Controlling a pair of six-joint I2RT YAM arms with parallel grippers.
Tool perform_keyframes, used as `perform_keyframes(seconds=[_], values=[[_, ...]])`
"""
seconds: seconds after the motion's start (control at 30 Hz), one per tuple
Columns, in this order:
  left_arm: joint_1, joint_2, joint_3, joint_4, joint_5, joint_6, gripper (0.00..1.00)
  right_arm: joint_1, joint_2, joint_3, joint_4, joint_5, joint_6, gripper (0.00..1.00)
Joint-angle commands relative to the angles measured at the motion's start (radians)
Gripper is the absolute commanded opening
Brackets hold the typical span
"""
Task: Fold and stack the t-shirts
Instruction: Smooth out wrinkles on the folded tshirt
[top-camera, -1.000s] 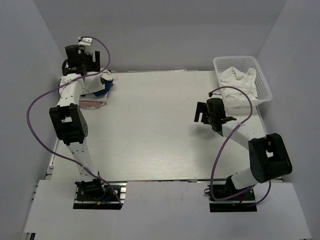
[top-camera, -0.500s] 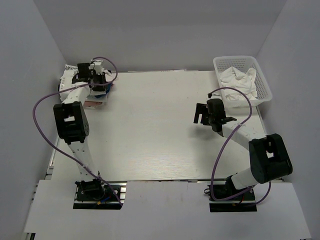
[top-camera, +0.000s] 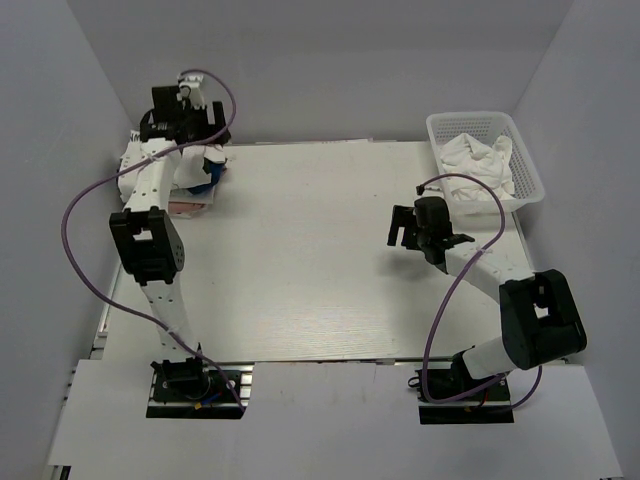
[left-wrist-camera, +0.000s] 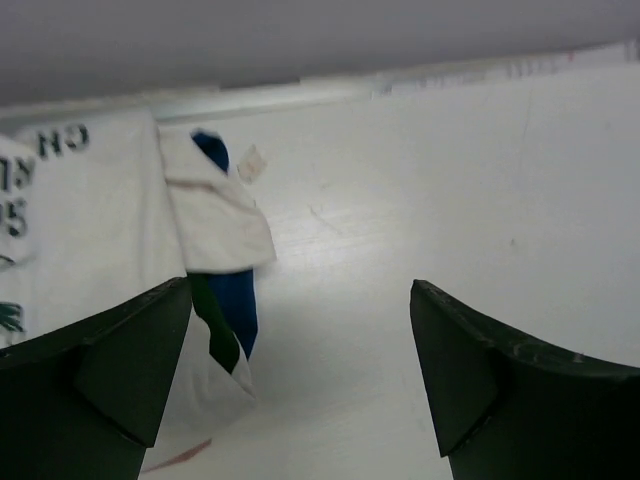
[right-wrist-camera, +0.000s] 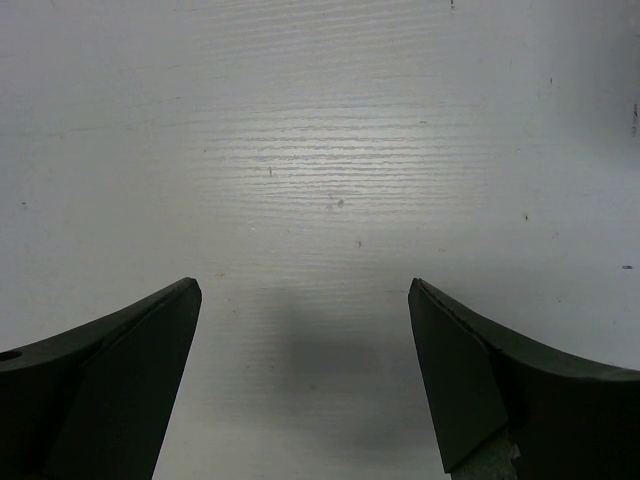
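Left tool, change: the left tool (top-camera: 184, 108) was pressed down on the stack of t-shirts (top-camera: 196, 176) half a second ago; now it is lifted clear of it again, hanging above the stack's far edge, a little further right than a second ago.
Left tool, jaws: wide apart in the left wrist view, nothing between the fingers (left-wrist-camera: 110, 370).
Right tool, change: none. The right tool (top-camera: 418, 228) hangs at the same spot over the right half of the table (top-camera: 320, 270), arm and cable in the same pose.
Right tool, jaws: apart, only bare table and the tool's own shadow between them.
Stack, place: far left corner of the table, partly hidden by the left arm in the top view.
Stack, top layer: a white shirt with black lettering (left-wrist-camera: 90, 215) lies flat on top.
Stack, right edge: a white fold hangs over blue cloth (left-wrist-camera: 236, 305) with a strip of dark green beside it; a pinkish layer (top-camera: 186, 207) shows at the near edge.
Basket: a white slotted basket (top-camera: 478, 116) sits in the far right corner, holding crumpled white cloth (top-camera: 480, 160).
Table surface: white with a faint wood grain and a few small dark specks.
Room: plain pale grey walls close the table in on the left, right and far sides.
Arm bases: bolted at the near edge, a purple cable looping along each arm.
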Motion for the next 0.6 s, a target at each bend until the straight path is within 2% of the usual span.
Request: perform_keyframes(seconds=[0.0,0.13,0.23,0.27,0.33,0.37,0.57], values=[[-0.037,0.058,0.167,-0.041,-0.104,-0.056,1.0,0.001,-0.018,-0.002,0.011,0.008,0.001,0.9],[-0.089,0.224,0.347,-0.096,-0.186,-0.037,1.0,0.002,0.003,0.005,0.005,0.013,0.0,0.9],[-0.126,0.271,0.339,-0.031,-0.382,-0.007,1.0,0.002,0.019,0.019,-0.006,0.022,-0.002,0.9],[-0.149,0.271,0.33,-0.009,-0.535,-0.007,1.0,0.001,0.023,0.022,-0.008,0.022,-0.002,0.9],[-0.16,0.297,0.319,0.035,-0.674,-0.016,1.0,0.002,0.035,0.024,-0.008,0.02,-0.005,0.9],[-0.174,0.313,0.319,0.048,-0.813,-0.033,1.0,-0.002,0.042,0.028,-0.009,0.023,-0.002,0.9],[-0.194,0.304,0.287,0.131,-1.111,-0.008,1.0,0.002,0.078,0.044,-0.017,0.011,-0.002,0.9]])
